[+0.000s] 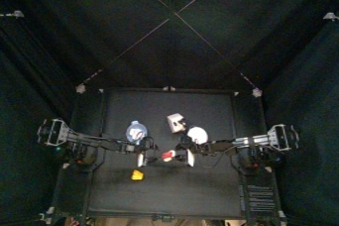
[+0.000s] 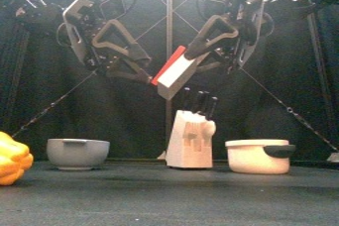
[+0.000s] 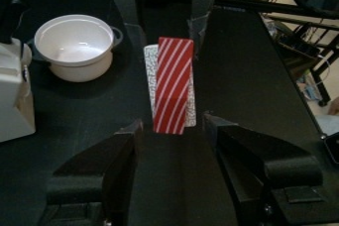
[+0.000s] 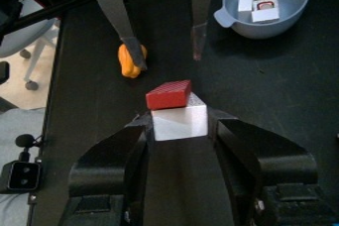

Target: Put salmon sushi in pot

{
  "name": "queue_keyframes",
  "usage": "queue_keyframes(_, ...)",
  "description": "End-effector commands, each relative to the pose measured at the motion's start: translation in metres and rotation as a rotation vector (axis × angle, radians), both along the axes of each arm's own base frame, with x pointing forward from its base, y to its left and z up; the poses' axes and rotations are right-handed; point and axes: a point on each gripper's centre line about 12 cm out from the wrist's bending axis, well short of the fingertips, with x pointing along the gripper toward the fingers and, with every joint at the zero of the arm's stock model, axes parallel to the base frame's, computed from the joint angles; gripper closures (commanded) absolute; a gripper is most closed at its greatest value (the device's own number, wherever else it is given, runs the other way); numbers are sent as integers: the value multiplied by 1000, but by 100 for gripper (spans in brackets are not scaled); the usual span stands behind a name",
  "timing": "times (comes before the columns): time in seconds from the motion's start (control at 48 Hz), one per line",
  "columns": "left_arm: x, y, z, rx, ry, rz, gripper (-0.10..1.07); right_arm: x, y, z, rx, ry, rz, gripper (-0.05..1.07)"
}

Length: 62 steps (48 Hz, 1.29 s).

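Note:
The salmon sushi point(image 2: 172, 69), a red piece with a white side, hangs tilted in the air above the table's middle. My right gripper point(image 4: 175, 121) is shut on one end of it point(image 4: 172, 98). My left gripper point(image 3: 172, 126) is open, its jaws standing just wide of the other end point(image 3: 175, 81). In the top view the two grippers meet at the sushi point(image 1: 169, 156). The pot point(image 2: 259, 156), pale and round with a dark handle, stands on the table at the right; it also shows empty in the left wrist view point(image 3: 73, 47) and from above point(image 1: 196, 134).
A whitish block with dark handles point(image 2: 192, 136) stands at the table's middle behind the grippers. A grey bowl point(image 2: 77, 153) holding small pieces sits at the left point(image 4: 265, 7). A yellow item point(image 2: 11, 159) lies at the front left point(image 1: 137, 174).

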Motion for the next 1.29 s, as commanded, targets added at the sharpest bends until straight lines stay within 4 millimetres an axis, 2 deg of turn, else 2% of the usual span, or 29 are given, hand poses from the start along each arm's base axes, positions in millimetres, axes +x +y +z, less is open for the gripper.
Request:
queue_keyframes(0.0,0,0,11,-2,-40,1,11,-12,-7,14,7,-34,-33,44)
queue_keyframes(0.333,-5,1,10,0,-40,0,11,-71,-46,10,51,12,-242,44)
queue_keyframes(0.521,-5,1,10,0,-38,0,11,-93,-69,3,94,15,-371,44)
queue_keyframes(0.792,-6,1,7,0,-29,2,11,-107,-90,-21,121,83,-477,44)
queue_keyframes(1.021,-5,4,5,0,-21,11,11,-108,-96,-28,126,111,-504,43)
queue_keyframes(1.271,-6,4,4,0,-20,11,11,-106,-97,-37,137,144,-509,28)
